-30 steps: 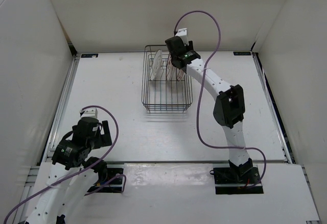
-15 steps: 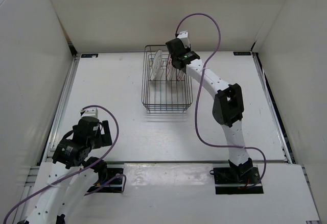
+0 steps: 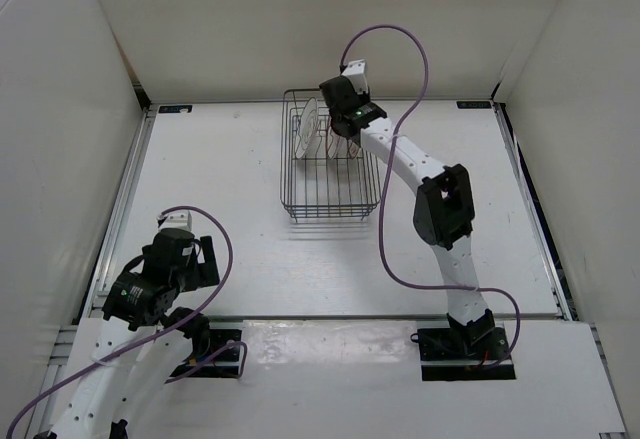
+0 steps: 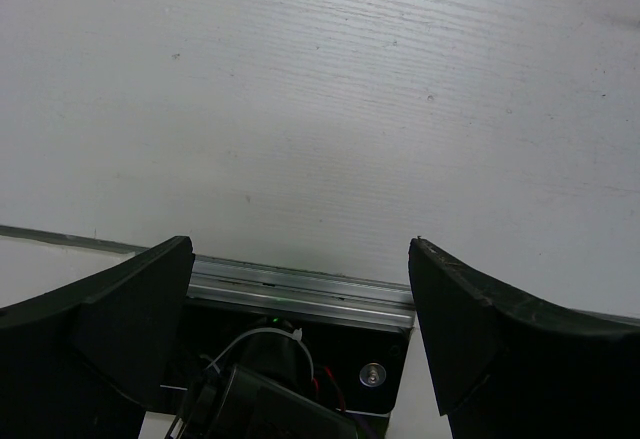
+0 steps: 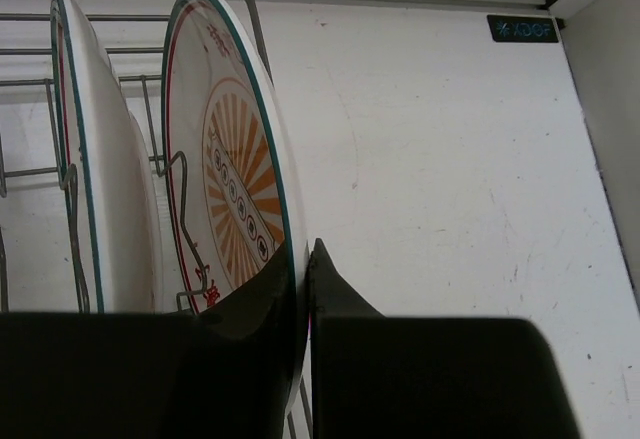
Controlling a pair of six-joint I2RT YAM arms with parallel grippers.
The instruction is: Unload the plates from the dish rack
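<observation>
The rack stands on the table, toward the far middle, ahead of the right arm's base. The plates stand on edge in the rack's far half, side by side from left to right. The right gripper is above the rack's far right corner, with one finger pressed to each side of the rightmost plate at its rim. A second plate stands just left of that one, apart from it. The left gripper is at the table's near left edge, well apart from the rack, fingers spread.
</observation>
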